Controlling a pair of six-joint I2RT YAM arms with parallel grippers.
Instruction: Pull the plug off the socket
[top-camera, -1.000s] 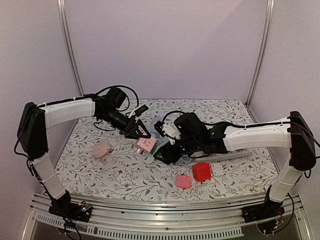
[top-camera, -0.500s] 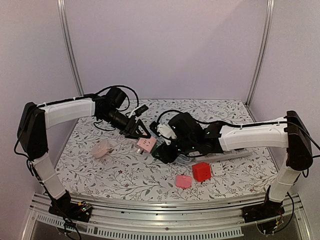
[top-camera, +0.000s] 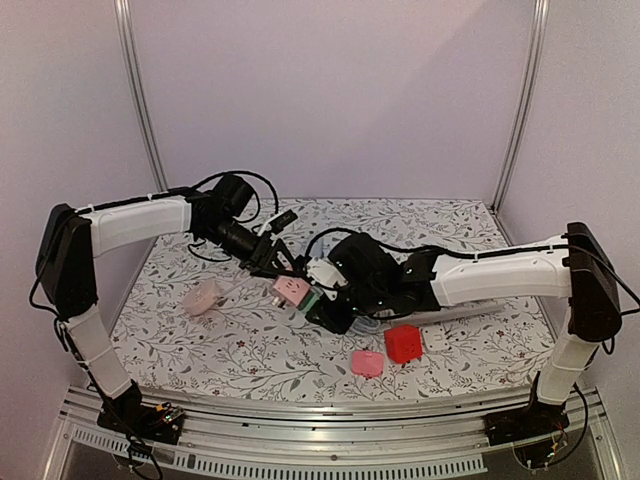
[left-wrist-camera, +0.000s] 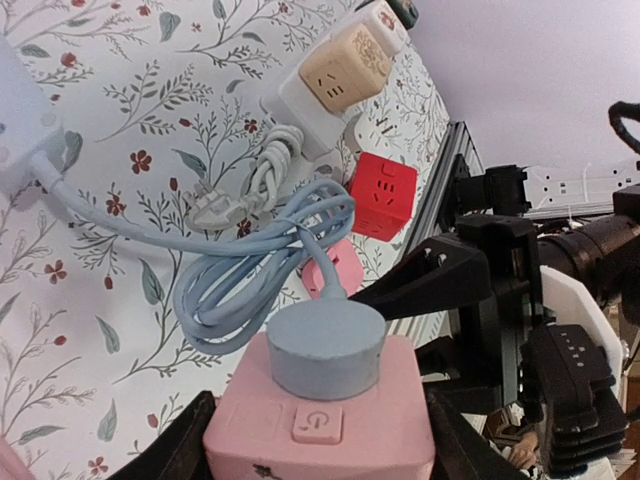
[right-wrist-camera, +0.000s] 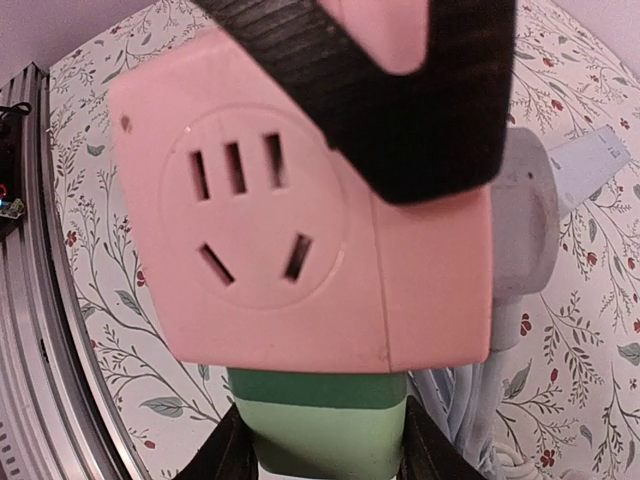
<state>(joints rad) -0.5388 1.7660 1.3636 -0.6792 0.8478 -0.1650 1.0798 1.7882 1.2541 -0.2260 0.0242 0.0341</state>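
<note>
Top external, left to right: my left arm (top-camera: 130, 225) rises from the near-left corner, bends at the elbow and reaches right across the table (top-camera: 240, 350), wrist angled down. A pale pink piece (top-camera: 203, 297) lies below that forearm, apart from everything else. My left gripper (top-camera: 280, 268) is clamped on the pink socket cube (top-camera: 292, 288), mid-table, slightly left of centre. The green plug (top-camera: 312, 298) sticks out of the cube's right side. My right gripper (top-camera: 322, 304) is on it. My right arm (top-camera: 500, 272) comes from the near-right corner, upper link upright, forearm low and nearly level, pointing left. A red cube (top-camera: 403, 343) and a small pink block (top-camera: 367, 363) lie on the near side of that forearm, close together.

Left wrist: my fingers (left-wrist-camera: 185, 445) flank the cube on both sides. A round grey-blue plug (left-wrist-camera: 325, 345) sits on its upper face, and its pale blue cable (left-wrist-camera: 250, 270) is looped on the table. The green plug is hidden behind the cube here. A white power strip (left-wrist-camera: 330, 80) is cut off at the top edge.

Right wrist: my fingers (right-wrist-camera: 228, 452) sit against both sides of the green plug, no gap visible, tips just above the bottom edge. The plug butts flush against the cube and its pins are not visible. One left finger crosses the cube's top corner. The cube is lifted off the table.
</note>
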